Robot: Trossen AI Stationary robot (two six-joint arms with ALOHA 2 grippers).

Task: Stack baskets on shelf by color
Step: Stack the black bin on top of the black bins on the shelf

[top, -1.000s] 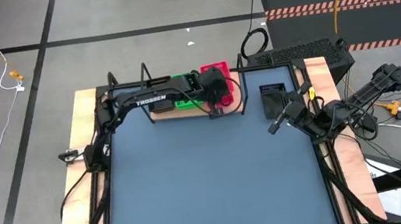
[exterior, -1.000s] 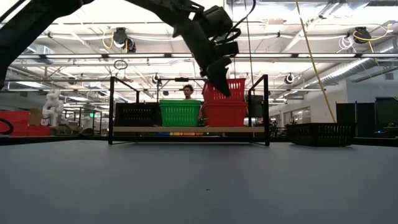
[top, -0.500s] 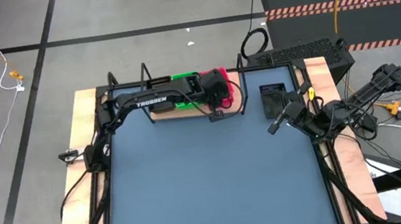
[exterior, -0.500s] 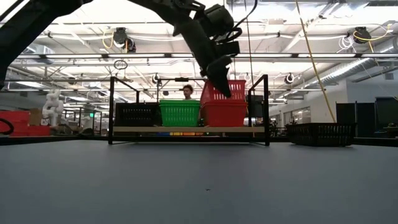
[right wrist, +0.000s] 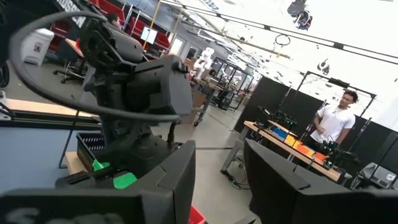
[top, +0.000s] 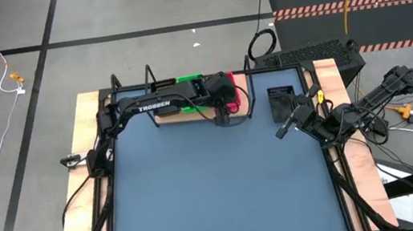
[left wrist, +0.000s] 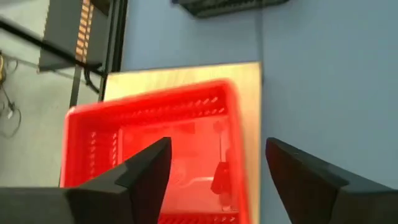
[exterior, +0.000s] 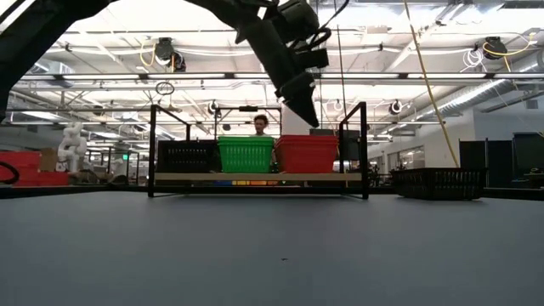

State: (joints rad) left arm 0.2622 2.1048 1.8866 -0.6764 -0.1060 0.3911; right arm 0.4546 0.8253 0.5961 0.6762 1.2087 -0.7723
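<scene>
My left hand point(left wrist: 214, 168) hovers spread above the red basket point(left wrist: 155, 155).
That basket sits on the shelf point(exterior: 255, 177); my right hand point(top: 283, 130) waits, fingers parted.

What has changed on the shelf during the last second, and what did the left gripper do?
The upper red basket, tilted above the red stack a second ago, has dropped in; the red stack now sits level on the shelf. The left gripper let it go and has risen, open above it. The green basket, the black basket and the right gripper beside the table's black basket stayed.
</scene>
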